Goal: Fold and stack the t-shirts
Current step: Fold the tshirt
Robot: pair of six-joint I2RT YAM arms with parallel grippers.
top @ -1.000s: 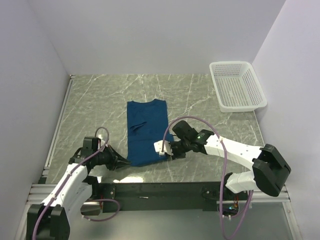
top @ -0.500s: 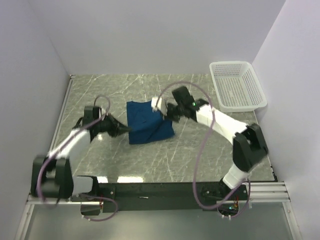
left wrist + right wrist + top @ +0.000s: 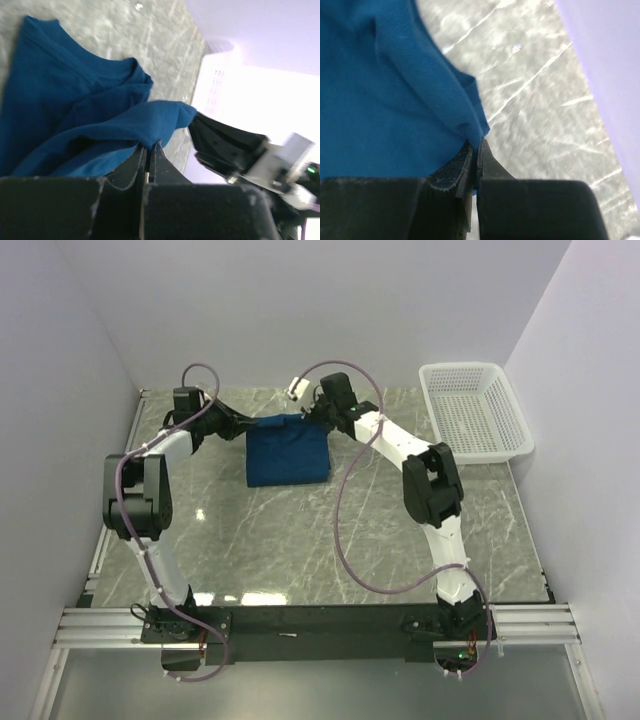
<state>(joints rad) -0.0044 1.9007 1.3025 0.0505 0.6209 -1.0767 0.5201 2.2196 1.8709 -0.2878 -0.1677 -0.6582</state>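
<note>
- While both arms stretch far up the overhead view, the blue t-shirt [image 3: 288,452] lies folded into a rough rectangle in the upper middle of the frame, on the green marbled table [image 3: 400,530] close to the back wall.
- The left gripper [image 3: 243,427] is at the shirt's upper left corner with its jaws clenched on the cloth. In the left wrist view a fold of blue fabric is pinched between the two black fingertips [image 3: 141,156] at the lower centre of the frame.
- The right gripper [image 3: 305,417] is at the shirt's upper right corner, and it too is clamped on the fabric. The right wrist view shows a hemmed edge nipped between its fingertips [image 3: 466,159] at the lower centre, with bare marble to the right.
- Between the two grippers the shirt's top edge is raised off the table and hangs in a shallow sag. The lower part of the shirt rests flat on the surface.
- In the left wrist view the right gripper's black tip appears at the right of the frame, holding the far end of that raised fold.
- A white mesh basket [image 3: 460,368] stands at the upper right of the overhead view, well apart from the shirt.
</note>
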